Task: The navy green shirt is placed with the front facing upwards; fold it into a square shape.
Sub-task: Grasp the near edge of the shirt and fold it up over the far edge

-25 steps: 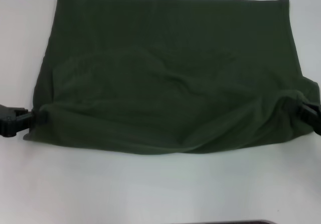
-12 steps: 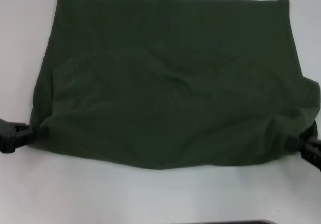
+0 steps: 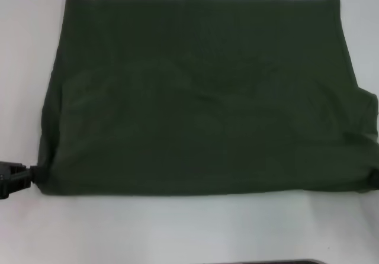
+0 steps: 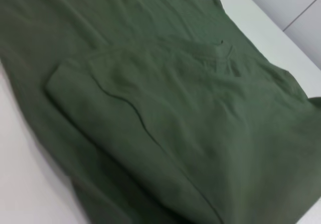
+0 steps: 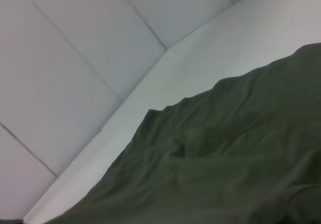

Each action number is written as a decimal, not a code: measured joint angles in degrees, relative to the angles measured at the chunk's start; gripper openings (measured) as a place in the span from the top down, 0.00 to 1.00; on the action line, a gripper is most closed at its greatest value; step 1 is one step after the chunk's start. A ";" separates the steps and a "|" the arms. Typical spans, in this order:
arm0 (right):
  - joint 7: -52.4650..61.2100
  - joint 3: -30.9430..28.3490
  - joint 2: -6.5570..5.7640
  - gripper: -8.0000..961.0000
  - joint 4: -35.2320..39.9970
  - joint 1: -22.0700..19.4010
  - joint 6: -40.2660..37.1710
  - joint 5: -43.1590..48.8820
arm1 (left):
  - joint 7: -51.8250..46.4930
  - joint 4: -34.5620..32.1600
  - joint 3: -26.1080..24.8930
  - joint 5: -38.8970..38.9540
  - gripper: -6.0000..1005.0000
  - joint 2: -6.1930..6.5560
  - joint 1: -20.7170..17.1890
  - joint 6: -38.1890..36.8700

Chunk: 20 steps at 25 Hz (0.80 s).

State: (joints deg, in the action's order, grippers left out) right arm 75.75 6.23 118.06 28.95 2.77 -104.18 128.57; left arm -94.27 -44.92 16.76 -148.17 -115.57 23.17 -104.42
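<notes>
On the white table [image 3: 177,228], the shirt [image 3: 201,98] lay spread as a wide green block, plain side up with no lettering showing, its far edge straight and its near edge drawn into an almost straight line close to you. Your left gripper [image 3: 26,174] sat at the near left corner, touching the cloth where it bunched to a point, which suggests it was pinching that corner to keep the fold taut; the fingertips came together in the fabric, still clamped on it. Your right gripper [image 3: 374,179] showed only as a dark sliver at the near right corner by the picture's edge, again touching the cloth, and its fingers were out of sight, so its grip cannot be told. Holding both near corners at once makes sense: it lets the doubled layer settle flat and square, not skewed. The left wrist view showed one layer lying over another, with a folded edge running diagonally and a small dark tag [image 4: 222,42] near the collar seam, so the shirt was plainly doubled over. The right wrist view showed rumpled cloth meeting bare table, with a wall behind. Judging by the shape, it was still wider than deep, so a side-to-side fold probably remained before you had a square
</notes>
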 joint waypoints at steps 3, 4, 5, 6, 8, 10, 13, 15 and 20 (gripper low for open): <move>0.00 -0.24 0.17 0.98 0.16 -0.07 0.33 0.02 | 0.03 0.00 0.01 -0.32 0.93 0.00 -0.27 -0.12; 0.00 -0.25 0.18 0.98 0.11 0.00 0.37 0.02 | 0.04 0.00 -0.01 -0.35 0.93 0.00 -0.38 -0.14; 0.01 -0.20 0.17 0.98 0.03 0.14 0.38 0.02 | 0.04 0.01 -0.01 -0.35 0.93 0.00 -0.40 -0.15; 0.05 -0.13 0.15 0.98 0.00 0.38 0.37 0.02 | 0.05 0.10 0.04 -0.36 0.93 0.00 -0.41 -0.16; 0.29 0.05 0.13 0.98 0.00 0.98 0.13 0.02 | 0.05 0.18 0.12 -0.36 0.93 0.00 -0.37 -0.16; 0.47 0.14 0.08 0.98 0.00 1.47 0.09 0.02 | 0.05 0.30 0.21 -0.36 0.93 -0.02 -0.24 -0.17; 0.53 0.24 0.10 0.98 0.00 2.24 0.11 0.02 | -0.69 0.29 -0.05 -0.19 0.93 -0.04 -0.08 -0.12; 0.57 0.29 0.11 0.98 0.00 2.56 0.11 0.04 | -1.88 0.16 -0.41 0.12 0.93 -0.04 0.07 0.16; 1.17 0.27 -0.05 0.98 -0.03 3.04 0.02 0.10 | -3.36 0.03 -1.46 0.16 0.93 0.20 0.27 0.21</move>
State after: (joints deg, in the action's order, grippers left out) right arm 76.91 6.49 118.01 28.92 5.81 -104.16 128.67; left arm -97.63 -44.89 15.31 -148.01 -115.37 23.43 -104.21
